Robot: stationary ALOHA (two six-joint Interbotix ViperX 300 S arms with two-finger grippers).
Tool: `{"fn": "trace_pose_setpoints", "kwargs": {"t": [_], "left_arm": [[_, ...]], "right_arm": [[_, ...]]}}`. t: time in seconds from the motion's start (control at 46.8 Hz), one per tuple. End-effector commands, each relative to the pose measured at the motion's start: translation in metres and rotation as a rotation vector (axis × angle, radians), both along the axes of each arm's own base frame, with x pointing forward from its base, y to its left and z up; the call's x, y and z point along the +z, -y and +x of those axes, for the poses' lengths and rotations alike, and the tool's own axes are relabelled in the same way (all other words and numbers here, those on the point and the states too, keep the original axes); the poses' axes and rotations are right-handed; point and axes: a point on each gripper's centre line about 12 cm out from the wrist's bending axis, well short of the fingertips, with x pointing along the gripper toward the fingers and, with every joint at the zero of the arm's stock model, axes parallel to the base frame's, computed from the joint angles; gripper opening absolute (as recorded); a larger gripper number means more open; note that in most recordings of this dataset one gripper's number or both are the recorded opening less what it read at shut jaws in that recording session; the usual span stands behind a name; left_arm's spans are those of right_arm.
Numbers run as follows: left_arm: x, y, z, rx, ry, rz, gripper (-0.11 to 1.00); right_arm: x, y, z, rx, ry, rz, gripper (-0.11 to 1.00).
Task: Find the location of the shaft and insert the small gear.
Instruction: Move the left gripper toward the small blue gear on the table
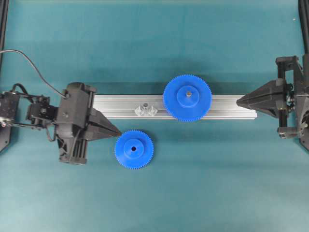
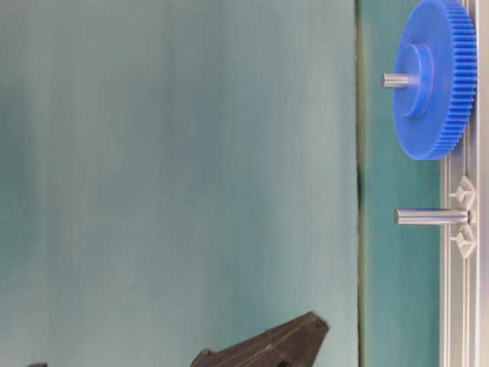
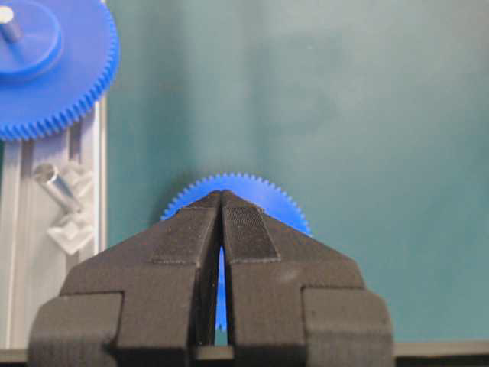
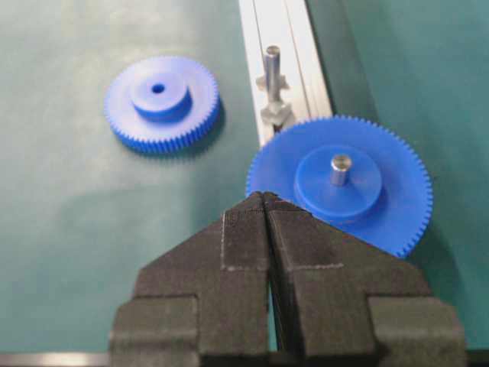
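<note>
Where it lies flat, toothed blue plastic small gear point(image 1: 134, 149), thin metal shaft point(image 4: 272, 63)

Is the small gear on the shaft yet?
No. The small gear lies flat on the mat beside the rail, and the shaft stands bare.

A silver rail point(image 1: 227, 107) lies across the middle of the teal table point(image 1: 154, 193), running left to right and well clear of every table edge. A large blue gear point(image 1: 187, 97) sits flat on the rail, a little right of its middle, its toothed rim overhanging both long sides. A grey pin point(image 1: 188, 91) stands upright in its raised hub. Black frame bars point(image 1: 4, 19) line the table's left and right edges.
</note>
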Motion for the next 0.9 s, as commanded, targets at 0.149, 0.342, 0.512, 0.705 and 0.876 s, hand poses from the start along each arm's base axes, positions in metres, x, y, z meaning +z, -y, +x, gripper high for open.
{"fn": "trace_pose_setpoints", "kwargs": {"t": [0.149, 0.342, 0.512, 0.705, 0.876], "left_arm": [[0.004, 0.005, 0.014, -0.008, -0.088, 0.01, -0.01], [0.002, 0.005, 0.021, -0.008, -0.119, 0.016, -0.01], [0.0, 0.006, 0.025, -0.003, -0.145, 0.01, -0.01], [-0.005, 0.007, 0.035, 0.043, -0.235, -0.034, -0.01], [-0.014, 0.008, 0.044, 0.069, -0.311, -0.05, -0.01]], "right_arm": [[0.008, 0.001, 0.004, -0.01, 0.024, 0.011, 0.0], [0.008, 0.001, 0.004, -0.01, 0.024, 0.01, 0.0], [0.008, 0.001, 0.004, -0.012, 0.021, 0.013, 0.0], [0.007, 0.001, 0.004, -0.011, 0.019, 0.013, 0.0], [0.006, 0.001, 0.003, -0.014, 0.017, 0.022, 0.0]]}}
